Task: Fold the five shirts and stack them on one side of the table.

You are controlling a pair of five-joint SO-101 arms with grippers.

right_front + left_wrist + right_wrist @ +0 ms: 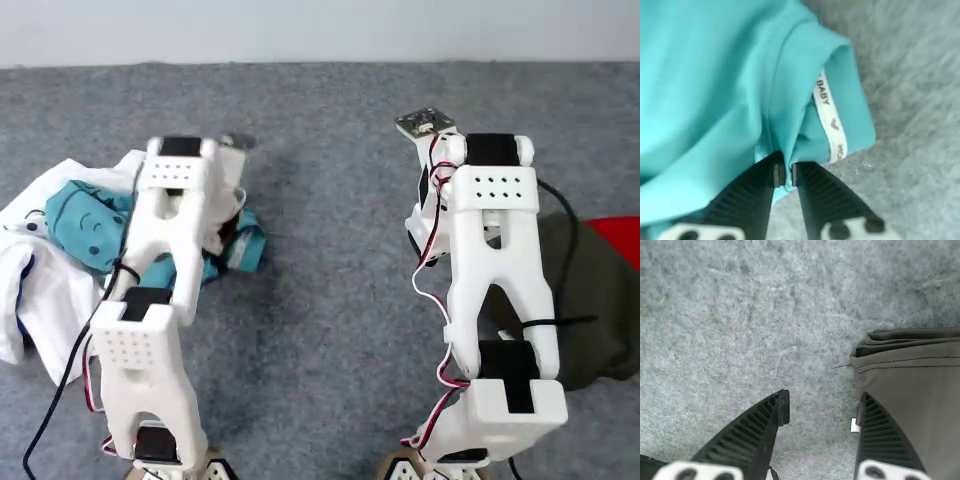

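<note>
Left gripper (pixel 784 175) is clamping the teal shirt (pixel 715 90) at nine o'clock, likely for spreading. Right gripper (pixel 824 407) is hanging, fingers (pixel 765 425) apart.

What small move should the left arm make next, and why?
Probably draw the teal shirt out onto the grey table: the left arm's jaws are shut on its hem, and it lies crumpled against the white cloth, not yet folded.
</note>
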